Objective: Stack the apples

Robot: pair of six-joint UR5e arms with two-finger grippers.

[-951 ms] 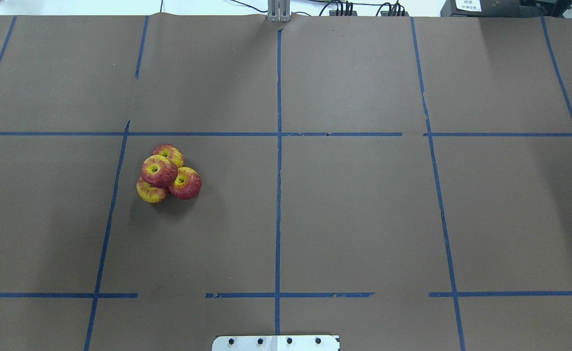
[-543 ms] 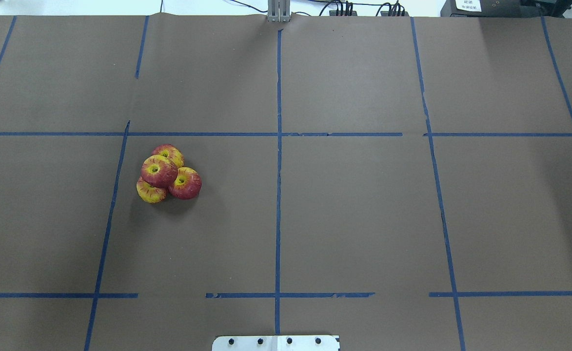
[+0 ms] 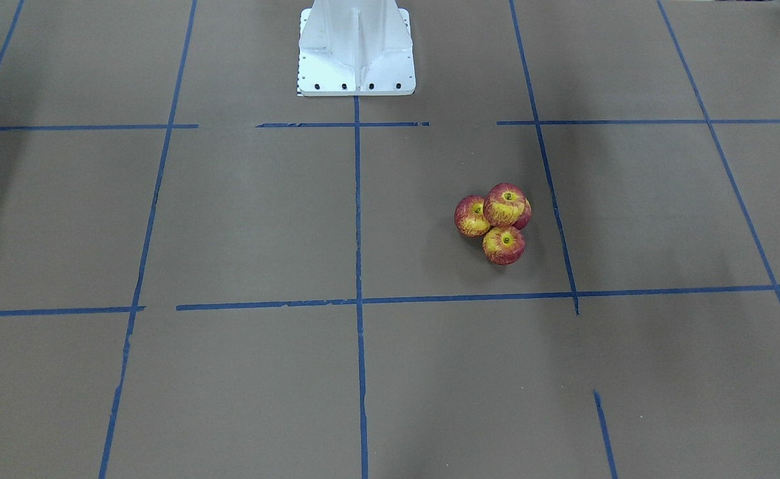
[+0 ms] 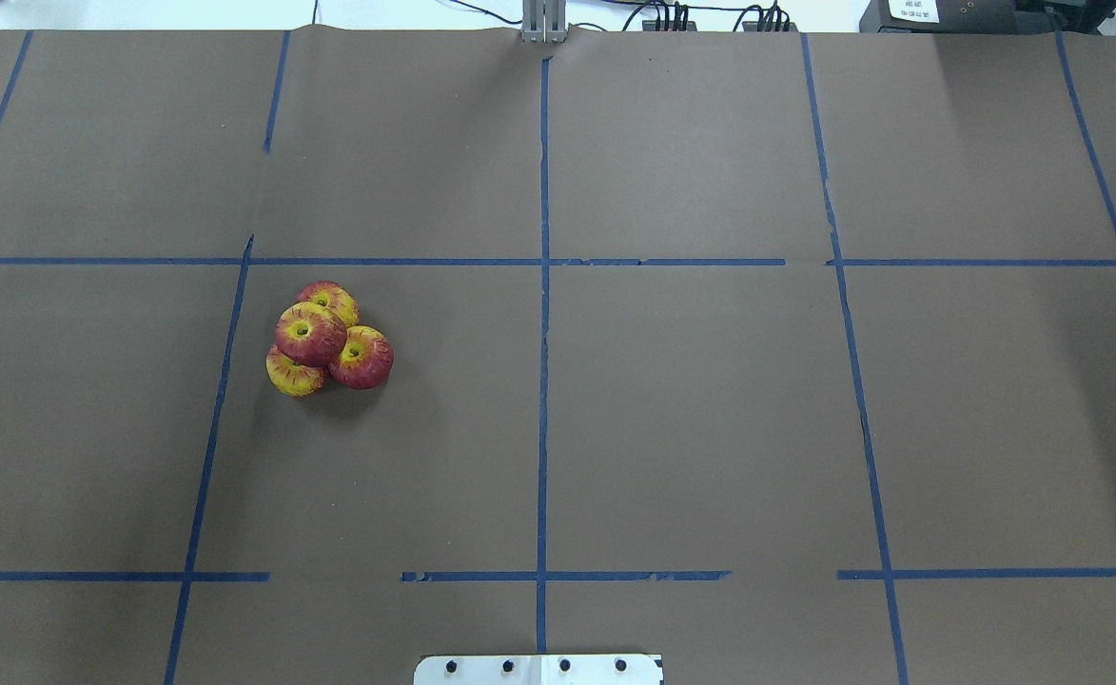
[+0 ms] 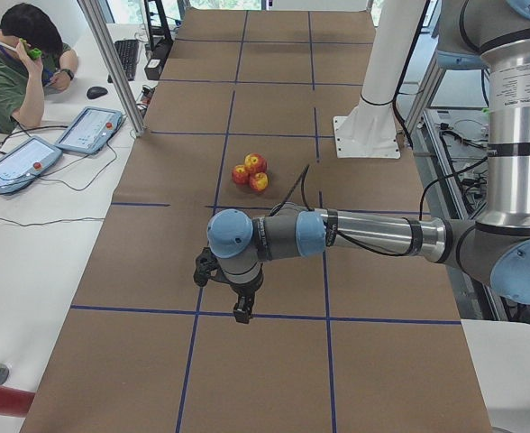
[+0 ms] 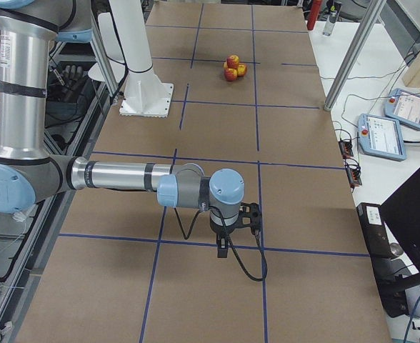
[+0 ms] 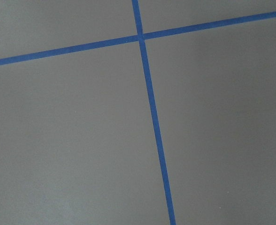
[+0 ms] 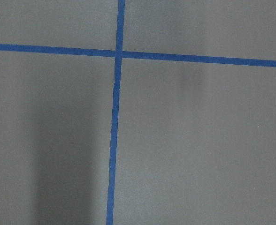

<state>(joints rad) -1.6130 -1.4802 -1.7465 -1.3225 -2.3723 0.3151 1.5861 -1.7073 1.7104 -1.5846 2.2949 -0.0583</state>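
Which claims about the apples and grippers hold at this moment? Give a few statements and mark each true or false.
1. One apple sits on top of three others. True.
2. The left gripper holds an apple. False: it hangs over bare table, well away from the pile.
3. The pile lies on the robot's left half of the table. True.
4. The right wrist view shows an apple. False: it shows only table and blue tape.

Robotics lab: table (image 4: pixel 710 428) papered brown with a blue tape grid (image 4: pixel 543 381), white robot pedestal (image 3: pixel 356 46) on the table, teach pendants (image 5: pixel 89 129) and seated operator (image 5: pixel 17 72) at desk (image 5: pixel 31 244) beside the table.
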